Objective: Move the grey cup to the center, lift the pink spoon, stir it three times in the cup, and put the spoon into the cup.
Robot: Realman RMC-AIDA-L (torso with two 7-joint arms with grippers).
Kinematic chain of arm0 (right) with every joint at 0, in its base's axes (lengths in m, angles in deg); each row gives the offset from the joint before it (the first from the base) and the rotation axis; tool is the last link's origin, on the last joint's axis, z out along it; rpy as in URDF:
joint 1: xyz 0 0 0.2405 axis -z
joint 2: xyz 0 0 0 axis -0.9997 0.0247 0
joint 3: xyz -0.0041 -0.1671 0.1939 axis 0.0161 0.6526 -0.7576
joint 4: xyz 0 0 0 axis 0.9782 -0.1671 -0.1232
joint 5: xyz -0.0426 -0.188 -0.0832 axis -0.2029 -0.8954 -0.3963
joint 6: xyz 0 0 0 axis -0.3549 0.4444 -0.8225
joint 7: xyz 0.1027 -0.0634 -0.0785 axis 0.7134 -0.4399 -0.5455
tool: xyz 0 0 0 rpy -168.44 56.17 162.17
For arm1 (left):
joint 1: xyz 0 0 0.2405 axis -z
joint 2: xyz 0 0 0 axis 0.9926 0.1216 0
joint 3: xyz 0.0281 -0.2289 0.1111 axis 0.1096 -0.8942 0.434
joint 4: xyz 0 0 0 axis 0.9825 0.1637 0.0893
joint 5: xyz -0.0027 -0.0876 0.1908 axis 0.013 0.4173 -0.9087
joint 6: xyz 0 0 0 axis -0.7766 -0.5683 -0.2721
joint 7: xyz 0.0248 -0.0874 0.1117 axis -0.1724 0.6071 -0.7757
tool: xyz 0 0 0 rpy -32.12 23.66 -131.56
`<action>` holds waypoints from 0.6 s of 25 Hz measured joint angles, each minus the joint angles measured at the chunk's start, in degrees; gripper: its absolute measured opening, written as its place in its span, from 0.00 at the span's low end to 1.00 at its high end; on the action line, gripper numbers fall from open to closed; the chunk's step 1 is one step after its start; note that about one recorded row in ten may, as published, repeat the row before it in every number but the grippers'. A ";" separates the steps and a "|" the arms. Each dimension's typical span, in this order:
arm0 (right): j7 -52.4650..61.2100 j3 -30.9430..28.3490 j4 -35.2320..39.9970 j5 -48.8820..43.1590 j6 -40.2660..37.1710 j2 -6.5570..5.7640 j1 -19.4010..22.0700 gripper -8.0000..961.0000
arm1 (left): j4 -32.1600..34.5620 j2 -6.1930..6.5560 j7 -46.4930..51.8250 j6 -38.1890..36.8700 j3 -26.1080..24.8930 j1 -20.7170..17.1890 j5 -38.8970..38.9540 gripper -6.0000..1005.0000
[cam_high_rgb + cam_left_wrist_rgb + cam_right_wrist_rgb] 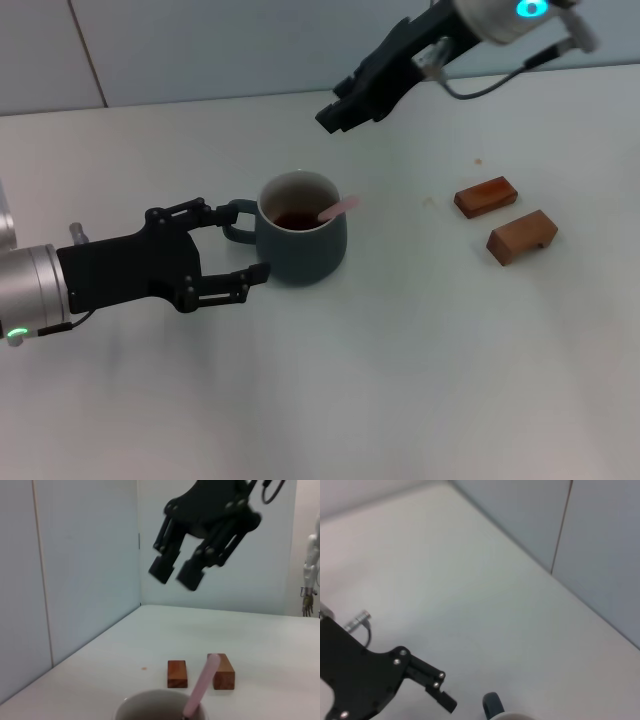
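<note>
Last step looks done: the pink spoon, slim with a pale pink handle, already stands in the grey cup, a rounded dark blue-grey ceramic mug with a loop handle and dark brown liquid inside. The handle end leans over the right side of the rim; the bowl is down in the liquid, hidden. Cup sits on the white table about mid-scene. My read: only retreat is left, and both arms need to pull away without knocking cup or spoon.

Nearest, on the left: the left gripper, black, fingers spread wide at the cup's left side. The far finger lies at the loop handle, the near finger tip just beside the cup's lower wall. Contact can't be confirmed; it holds nothing. It should back out leftward, keeping the far finger from snagging the handle.

Right of the cup, well apart: two brown wooden blocks, side by side, untouched.

Farthest: the right gripper, raised above the table beyond the cup, fingers slightly parted, empty, touching nothing. It is clear of the spoon, so it only needs to go on up and away.
</note>
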 joint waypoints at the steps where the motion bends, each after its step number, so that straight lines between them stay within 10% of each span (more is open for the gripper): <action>1: -0.15 -0.43 1.98 1.75 -0.24 -0.15 1.83 0.28 | 0.10 0.06 0.03 0.02 0.01 -0.08 0.13 0.84; 15: -16.75 -8.29 11.99 23.16 -7.97 -0.20 25.71 0.80 | 0.41 0.07 1.03 1.31 0.00 0.45 0.22 0.84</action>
